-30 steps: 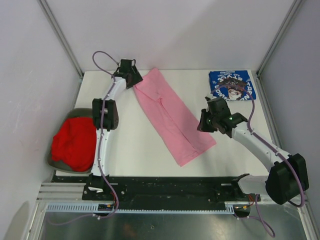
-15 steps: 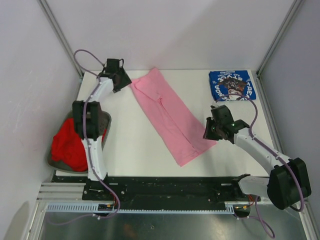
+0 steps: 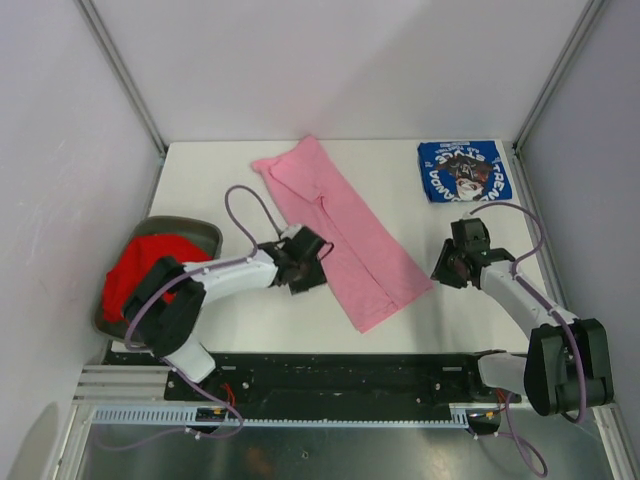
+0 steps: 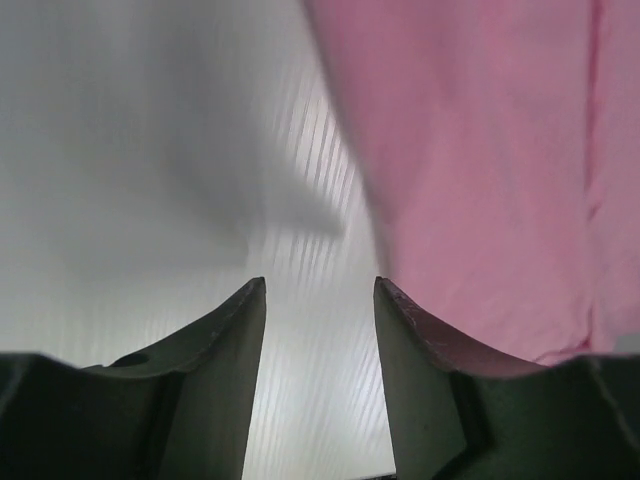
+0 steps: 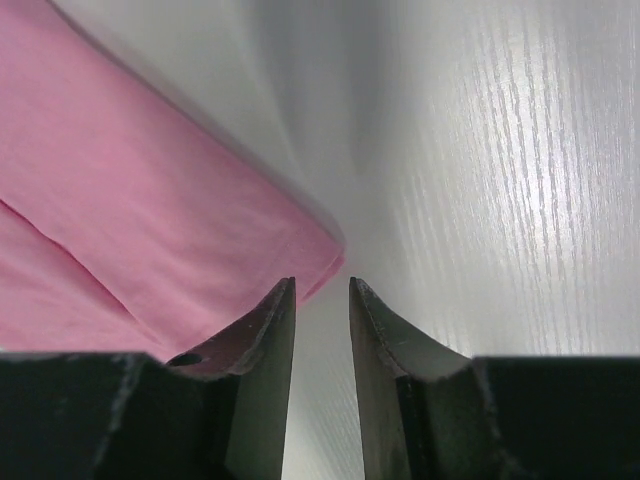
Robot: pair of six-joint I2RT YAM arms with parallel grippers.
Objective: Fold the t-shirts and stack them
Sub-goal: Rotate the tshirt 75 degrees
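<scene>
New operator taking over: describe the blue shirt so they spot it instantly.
Go to the far right corner of the white table. There lies the blue t-shirt, folded into a square. Unlike the plain pink t-shirt mid-table and red t-shirt in the bin, it bears white lettering and a cartoon print.

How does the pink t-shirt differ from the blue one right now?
The pink t-shirt is plain; the blue t-shirt carries white lettering and a dark cartoon print. The pink one is a long strip lying diagonally across the middle; the blue one is a compact squarish packet at the far right corner. The pink one covers more of the table than the blue. Both lie flat on it.
</scene>
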